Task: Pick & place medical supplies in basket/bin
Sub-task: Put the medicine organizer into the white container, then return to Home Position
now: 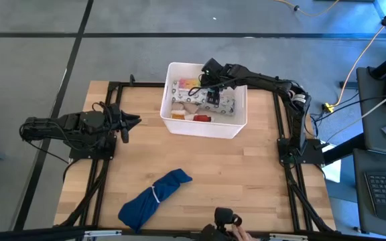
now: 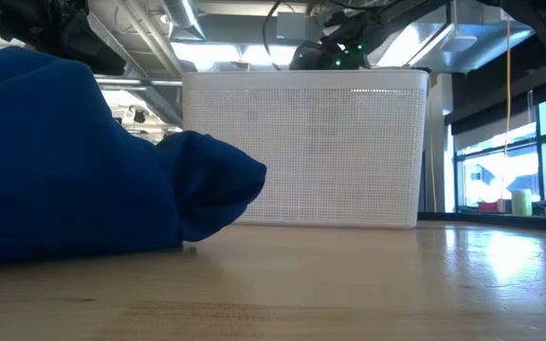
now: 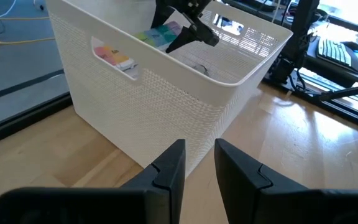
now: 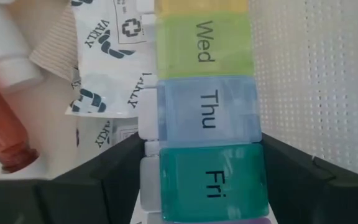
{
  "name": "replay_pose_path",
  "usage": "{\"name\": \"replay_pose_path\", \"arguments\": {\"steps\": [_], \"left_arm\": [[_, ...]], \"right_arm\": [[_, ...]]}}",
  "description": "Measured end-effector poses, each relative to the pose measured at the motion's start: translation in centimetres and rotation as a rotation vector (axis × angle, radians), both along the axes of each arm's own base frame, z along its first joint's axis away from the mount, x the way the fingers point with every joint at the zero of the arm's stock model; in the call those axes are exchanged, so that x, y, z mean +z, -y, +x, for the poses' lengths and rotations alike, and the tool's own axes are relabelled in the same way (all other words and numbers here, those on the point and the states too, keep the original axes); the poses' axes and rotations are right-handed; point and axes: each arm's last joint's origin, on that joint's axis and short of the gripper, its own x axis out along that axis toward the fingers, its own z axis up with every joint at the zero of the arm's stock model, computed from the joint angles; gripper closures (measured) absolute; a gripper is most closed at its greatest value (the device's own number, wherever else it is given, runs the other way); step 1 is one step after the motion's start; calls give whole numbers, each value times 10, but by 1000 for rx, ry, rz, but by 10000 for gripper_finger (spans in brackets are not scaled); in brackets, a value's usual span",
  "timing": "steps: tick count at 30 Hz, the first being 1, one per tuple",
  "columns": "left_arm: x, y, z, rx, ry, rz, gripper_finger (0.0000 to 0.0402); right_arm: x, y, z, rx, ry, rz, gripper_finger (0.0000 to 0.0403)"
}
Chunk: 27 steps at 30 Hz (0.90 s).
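Note:
The white bin [image 1: 206, 131] stands at the table's far middle and fills the middle of the low view [image 2: 301, 142]. In it lie an orange bottle [image 4: 2, 134], a white bottle [image 4: 5, 50] and grey-patterned packets [image 4: 107, 68]. My right gripper [image 1: 210, 84] reaches down into the bin, shut on the rainbow pill organizer [image 1: 189, 85]. The organizer slopes down inside the bin along the far long wall. My left gripper [image 3: 197, 162] waits open at the table's left [image 1: 136, 122], holding nothing. My right gripper [image 4: 204, 155] pinches the pill organizer across its width at the teal Fri compartment [image 4: 210, 180], one finger [image 4: 117, 174] on each long side. The fingers slant down from above and lie across the organizer. It tilts, with its far end down among the packets.
A blue cloth bundle [image 1: 156, 197] lies near the table's front edge and blocks the left half of the low view [image 2: 74, 161]. Black frame rails [image 1: 283, 127] run along both sides of the table. A small dark device [image 1: 226, 217] sits at the near edge.

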Motion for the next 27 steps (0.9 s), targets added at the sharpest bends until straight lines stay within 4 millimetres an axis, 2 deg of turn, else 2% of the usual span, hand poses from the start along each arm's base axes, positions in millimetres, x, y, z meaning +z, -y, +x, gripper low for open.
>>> {"name": "replay_pose_path", "arguments": {"steps": [4,12,19,21,23,27], "left_arm": [[0,0,0,0,0,0,320],[0,0,0,0,0,1,320],[7,0,2,-11,63,33,320],[12,0,3,-14,108,49,320],[18,0,4,-8,158,75,320],[30,-2,5,51,267,117,320]], "right_arm": [[0,0,0,4,0,-3,113],[0,0,0,3,-8,-15,60],[7,-3,-2,-117,-123,-223,39],[18,-9,0,-127,-124,-269,39],[37,-18,3,-129,-77,-300,38],[90,-49,12,-171,137,-298,38]]}}
